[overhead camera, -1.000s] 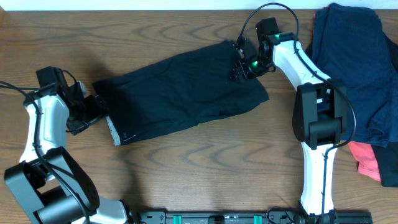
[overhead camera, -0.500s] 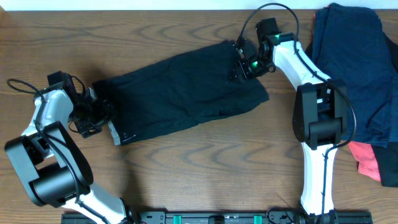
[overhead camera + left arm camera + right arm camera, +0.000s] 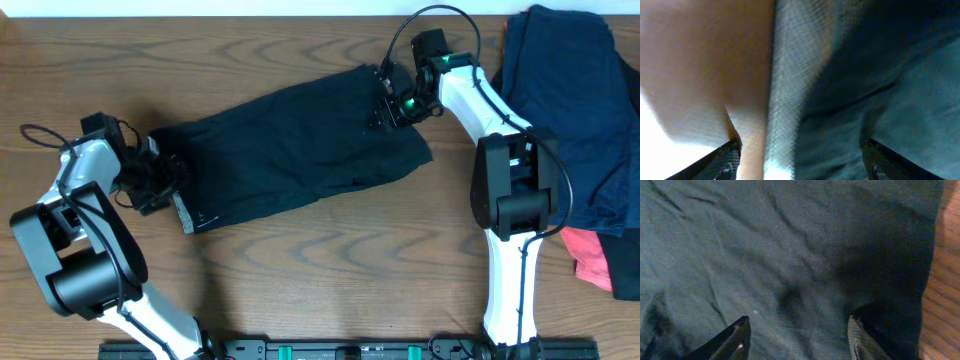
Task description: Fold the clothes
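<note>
desk [image 3: 300, 300]: black shorts [image 3: 290, 150] lie flat in the middle, nearer the far edge | step: I think, getting a grip for the first fold | left claw [image 3: 802, 152]: open, waistband edge [image 3: 785, 75] between my fingers; right claw [image 3: 797, 335]: open over the leg end | next: pinch both ends, lift, fold over

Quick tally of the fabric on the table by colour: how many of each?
Black shorts: 1
Navy-blue heap: 1, pieces inside unclear
Coral-pink garment: 1
Total: 3
</note>
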Robot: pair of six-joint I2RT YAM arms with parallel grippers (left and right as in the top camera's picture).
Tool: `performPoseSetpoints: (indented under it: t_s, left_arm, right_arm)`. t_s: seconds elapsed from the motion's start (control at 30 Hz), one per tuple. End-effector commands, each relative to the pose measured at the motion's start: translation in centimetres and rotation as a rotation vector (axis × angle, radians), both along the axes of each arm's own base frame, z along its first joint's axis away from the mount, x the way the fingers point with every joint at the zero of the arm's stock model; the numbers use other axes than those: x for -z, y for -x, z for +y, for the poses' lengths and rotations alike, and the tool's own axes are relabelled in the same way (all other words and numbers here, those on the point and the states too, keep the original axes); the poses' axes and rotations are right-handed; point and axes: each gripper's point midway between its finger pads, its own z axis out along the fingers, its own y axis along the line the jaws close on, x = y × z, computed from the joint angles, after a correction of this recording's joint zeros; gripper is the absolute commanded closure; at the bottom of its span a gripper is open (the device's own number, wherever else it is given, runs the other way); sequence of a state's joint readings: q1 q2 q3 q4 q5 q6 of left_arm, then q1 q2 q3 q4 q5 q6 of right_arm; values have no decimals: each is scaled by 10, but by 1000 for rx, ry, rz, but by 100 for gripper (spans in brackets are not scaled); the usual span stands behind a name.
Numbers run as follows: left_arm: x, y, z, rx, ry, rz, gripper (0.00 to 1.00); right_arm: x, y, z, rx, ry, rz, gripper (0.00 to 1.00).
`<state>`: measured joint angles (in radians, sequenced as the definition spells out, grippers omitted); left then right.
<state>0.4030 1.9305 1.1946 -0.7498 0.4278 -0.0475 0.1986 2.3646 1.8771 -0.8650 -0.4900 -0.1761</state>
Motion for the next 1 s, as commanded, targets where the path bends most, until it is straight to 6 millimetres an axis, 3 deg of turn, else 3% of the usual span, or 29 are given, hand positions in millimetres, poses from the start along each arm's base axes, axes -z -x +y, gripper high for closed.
performPoseSetpoints:
  t_s: [0.0,0.17,0.23,0.33,0.47,0.67,0.83,0.97]
  left_arm:
    - [41,13,-29,42,99,88,20]
    - [54,10,-48,96,108,100,24]
    - [56,10,-53,112,107,102,36]
    - [57,8,-54,115,104,95,68]
    - [57,9,-46,95,83,103,89]
    - [32,4,-26,51,53,47,94]
    - [-19,-4,-12,33,-12,-71,94]
    - [-56,5,2,34,-128,-93,94]
  right_arm:
    - [9,4,-7,15,33,18,39]
    - [9,4,-7,15,33,18,38]
    - [9,4,-7,15,33,18,38]
    - [9,5,-7,15,33,21,39]
    - [9,7,-7,15,35,31,39]
    - [11,15,-8,12,42,66,42]
    - [7,19,-2,4,-2,85,44]
    - [-6,24,10,-12,-81,113,45]
